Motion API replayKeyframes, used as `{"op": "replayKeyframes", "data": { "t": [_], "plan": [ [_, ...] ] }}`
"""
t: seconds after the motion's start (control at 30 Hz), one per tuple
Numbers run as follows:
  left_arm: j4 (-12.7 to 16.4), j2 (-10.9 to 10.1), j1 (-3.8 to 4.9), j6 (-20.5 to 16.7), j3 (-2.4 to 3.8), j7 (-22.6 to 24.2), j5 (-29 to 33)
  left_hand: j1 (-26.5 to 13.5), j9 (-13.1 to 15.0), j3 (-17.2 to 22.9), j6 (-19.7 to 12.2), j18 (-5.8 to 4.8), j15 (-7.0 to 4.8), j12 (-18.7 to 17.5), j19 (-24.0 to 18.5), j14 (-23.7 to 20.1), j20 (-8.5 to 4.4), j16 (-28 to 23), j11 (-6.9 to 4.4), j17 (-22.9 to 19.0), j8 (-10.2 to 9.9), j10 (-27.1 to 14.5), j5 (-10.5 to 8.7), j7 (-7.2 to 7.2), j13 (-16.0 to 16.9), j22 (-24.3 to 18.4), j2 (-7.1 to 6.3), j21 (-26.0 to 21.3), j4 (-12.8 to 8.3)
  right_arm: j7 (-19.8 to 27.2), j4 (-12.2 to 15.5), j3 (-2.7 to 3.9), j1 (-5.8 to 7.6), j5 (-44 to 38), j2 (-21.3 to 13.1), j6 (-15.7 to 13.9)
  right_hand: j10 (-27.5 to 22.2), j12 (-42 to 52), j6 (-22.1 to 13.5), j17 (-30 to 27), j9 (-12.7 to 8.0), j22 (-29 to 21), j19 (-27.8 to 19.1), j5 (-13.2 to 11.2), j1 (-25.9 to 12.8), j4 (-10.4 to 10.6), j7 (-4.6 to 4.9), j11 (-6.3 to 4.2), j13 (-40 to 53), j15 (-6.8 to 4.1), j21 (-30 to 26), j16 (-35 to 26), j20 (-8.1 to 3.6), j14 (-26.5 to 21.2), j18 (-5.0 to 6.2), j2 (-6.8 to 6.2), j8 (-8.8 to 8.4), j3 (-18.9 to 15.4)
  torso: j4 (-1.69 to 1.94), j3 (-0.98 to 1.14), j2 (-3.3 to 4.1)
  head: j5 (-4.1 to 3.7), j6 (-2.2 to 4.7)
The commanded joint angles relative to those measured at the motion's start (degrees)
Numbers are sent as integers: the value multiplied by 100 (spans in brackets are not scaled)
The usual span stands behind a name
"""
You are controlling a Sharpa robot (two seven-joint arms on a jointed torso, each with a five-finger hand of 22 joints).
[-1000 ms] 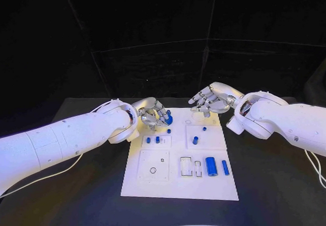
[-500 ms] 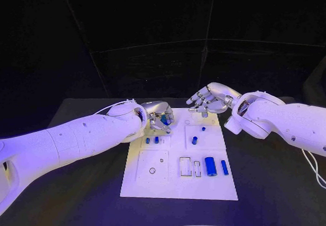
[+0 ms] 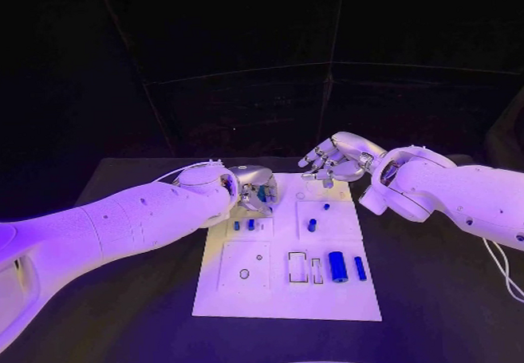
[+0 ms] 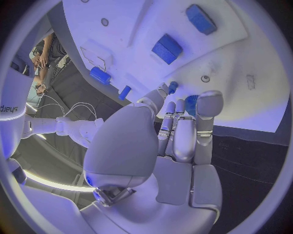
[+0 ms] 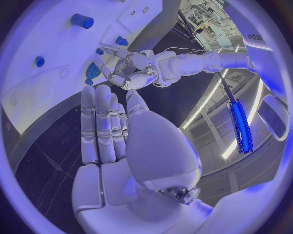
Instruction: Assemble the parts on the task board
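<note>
Your left robot hand (image 3: 254, 191) pinches a blue part (image 4: 191, 105) just above the task board (image 3: 278, 297)'s far-left corner, nearer than the empty right robot hand (image 3: 336, 158).

Left hand (image 3: 254, 190) pinches a small blue part (image 4: 191, 104) in its fingertips; right hand (image 3: 336, 159) hovers apart, fingers straight and together, holding nothing

Task board (image 3: 287, 296) lies mid-counter (image 3: 129, 330), long side running away from the robot. Left hand (image 3: 253, 190) over the board's far left corner, holding a part (image 3: 262, 194). Right hand (image 3: 334, 161) over the far right edge, holding nothing. Two small parts (image 3: 243, 225) stand side by side just before the left hand. Two longer parts (image 3: 347, 267) lie in the near right area.
</note>
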Motion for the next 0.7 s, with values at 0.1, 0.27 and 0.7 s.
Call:
{"op": "replayKeyframes", "data": {
  "t": [0.1, 0.27, 0.7],
  "plan": [
    [-39, 29, 3, 219, 1, -95, -159, -15, -20, 55, 125, -114, -28, -46, 69, 47, -8, 45, -2, -5, -41, 117, 12, -14, -54, 116, 43, 116, -55, 33, 5, 3, 11, -6, 7, 23, -47, 37, -24, 6, 7, -5, 0, 30, -38, 27, -4, -8, -9, 10, -30, -38, 29, -35, 66, -17, 20, 5, 2, 2, -3, 7, -1],
    [-70, 55, -4, 258, 1, -101, -162, -9, -34, 127, 202, -126, -39, -90, 83, 58, -18, 71, -17, -8, -75, 204, 14, -32, -107, 209, 61, 202, -81, 34, 5, 3, 11, -6, 11, 24, -51, 42, -25, 9, 8, -7, 1, 36, -27, 24, -5, -10, -12, 9, -33, -39, 30, -36, 67, -12, 24, 10, 0, 0, -3, 7, 0],
    [-164, 137, -41, 272, 1, -86, -164, -49, -56, 359, 370, -157, -68, -241, 109, 65, -38, 98, -50, -80, -187, 420, 16, -73, -248, 428, 99, 398, -123, 38, 0, 3, 11, -6, 23, 28, -51, 42, -25, 9, 8, -7, 1, 36, -27, 24, -5, -10, -12, 9, -33, -39, 30, -36, 67, -12, 24, 10, 0, 0, -1, 5, -7]
  ]
}}
